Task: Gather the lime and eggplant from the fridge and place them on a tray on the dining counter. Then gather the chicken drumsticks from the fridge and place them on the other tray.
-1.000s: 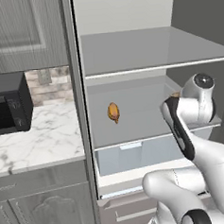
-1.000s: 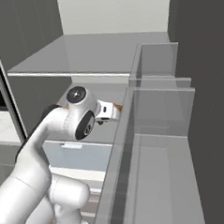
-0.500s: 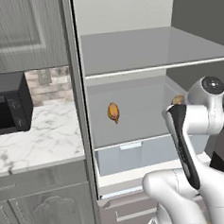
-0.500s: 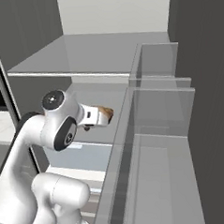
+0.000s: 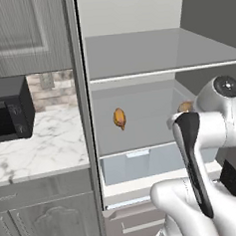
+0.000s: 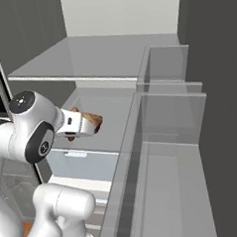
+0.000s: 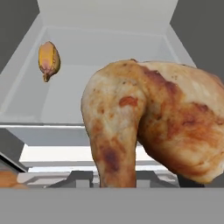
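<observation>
Fridge: door open, grey shelves and a clear drawer below.
Gripper: closed on a chicken drumstick, held in front of the middle shelf, close before the hand camera.
Second chicken drumstick: lying further back on the same shelf, left of the held one.

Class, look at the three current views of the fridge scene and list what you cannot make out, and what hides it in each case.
- End effector fingertips: in the hand view, the chicken drumstick partly covers them.
- The held drumstick: in the left base view, mostly behind the arm; just a tip shows.
- Second drumstick: small; how it rests on the fridge shelf is unclear.
- Orange thing at the hand view's lower left: cut off by the edge, unidentifiable.
</observation>
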Controlling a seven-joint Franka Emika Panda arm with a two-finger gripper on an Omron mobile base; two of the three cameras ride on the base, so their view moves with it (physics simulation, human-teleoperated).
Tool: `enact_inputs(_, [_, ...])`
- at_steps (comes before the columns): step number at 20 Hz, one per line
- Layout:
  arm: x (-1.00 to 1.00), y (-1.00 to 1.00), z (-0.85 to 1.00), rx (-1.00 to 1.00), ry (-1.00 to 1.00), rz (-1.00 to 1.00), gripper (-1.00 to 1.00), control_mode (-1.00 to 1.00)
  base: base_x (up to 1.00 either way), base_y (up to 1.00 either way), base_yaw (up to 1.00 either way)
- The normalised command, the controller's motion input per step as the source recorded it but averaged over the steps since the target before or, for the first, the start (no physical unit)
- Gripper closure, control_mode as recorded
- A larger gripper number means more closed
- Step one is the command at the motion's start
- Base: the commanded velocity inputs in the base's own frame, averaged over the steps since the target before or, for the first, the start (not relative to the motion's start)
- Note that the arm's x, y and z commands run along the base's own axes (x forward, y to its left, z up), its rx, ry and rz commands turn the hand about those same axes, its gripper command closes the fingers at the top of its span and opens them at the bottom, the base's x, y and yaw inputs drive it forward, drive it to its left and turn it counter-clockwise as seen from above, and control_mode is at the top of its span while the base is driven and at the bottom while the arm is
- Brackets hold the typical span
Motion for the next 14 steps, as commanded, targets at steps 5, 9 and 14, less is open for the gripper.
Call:
enact_inputs(5, [-0.40,0.20,0.40,0.01,0.00,0.06,1.00,-1.00,0.00,0.00,0.00])
enact_inputs(9, [-0.15,0.00,0.42,0.01,0.00,0.00,1.00,-1.00,0.00,0.00,0.00])
enact_inputs(14, [-0.09,-0.07,0.29,0.00,0.00,-0.02,1.00,-1.00,0.00,0.00,0.00])
